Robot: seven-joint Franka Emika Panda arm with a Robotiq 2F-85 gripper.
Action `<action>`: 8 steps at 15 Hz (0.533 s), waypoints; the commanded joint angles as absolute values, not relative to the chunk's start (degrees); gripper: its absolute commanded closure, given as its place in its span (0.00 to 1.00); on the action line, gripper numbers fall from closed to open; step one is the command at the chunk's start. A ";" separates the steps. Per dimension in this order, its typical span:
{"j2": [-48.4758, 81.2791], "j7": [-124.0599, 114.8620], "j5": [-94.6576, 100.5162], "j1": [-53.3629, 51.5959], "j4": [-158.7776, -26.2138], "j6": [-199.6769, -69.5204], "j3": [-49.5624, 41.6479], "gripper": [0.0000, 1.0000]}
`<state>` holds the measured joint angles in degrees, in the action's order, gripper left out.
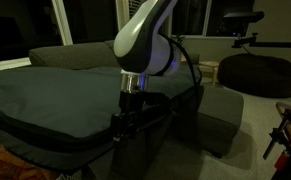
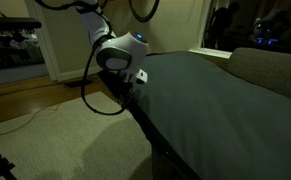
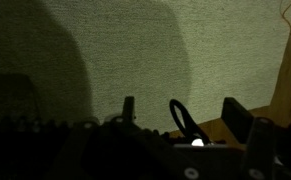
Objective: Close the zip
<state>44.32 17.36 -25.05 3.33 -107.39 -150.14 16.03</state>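
Note:
A huge flat grey-green fabric case (image 1: 55, 95) (image 2: 220, 110) lies spread out in both exterior views. The zip (image 2: 157, 135) runs as a thin dark line along its side seam. My gripper (image 1: 125, 118) (image 2: 135, 84) hangs at that side edge, pointing down at the seam. In the wrist view the gripper (image 3: 180, 104) is open, its two dark fingers (image 3: 128, 106) far apart. A thin dark loop (image 3: 183, 118) stands between them, touching neither; it looks like the zip's pull. Pale carpet fills most of the view behind.
A grey sofa (image 1: 75, 55) (image 2: 270, 65) stands behind the case. A round dark beanbag (image 1: 260, 72) sits at the back, a grey block (image 1: 223, 115) beside the arm. Pale carpet (image 2: 55, 140) and an orange cable (image 2: 90, 100) lie beside the case.

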 commanded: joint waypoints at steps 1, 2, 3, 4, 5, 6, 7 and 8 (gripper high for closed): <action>44.31 16.58 -24.91 4.41 -108.64 -154.04 17.34 0.41; 44.22 16.49 -24.78 4.47 -108.96 -154.47 17.31 0.47; 44.05 16.33 -24.64 4.46 -109.20 -154.75 17.27 0.55; 43.96 16.24 -24.56 4.46 -109.35 -154.98 17.27 0.61; 43.71 16.25 -24.51 4.51 -109.58 -155.15 17.29 0.67; 43.62 16.17 -24.38 4.49 -109.77 -155.45 17.23 0.74; 43.56 16.13 -24.25 4.51 -109.89 -155.57 17.19 0.79; 43.52 16.09 -24.18 4.56 -110.04 -155.72 17.18 0.86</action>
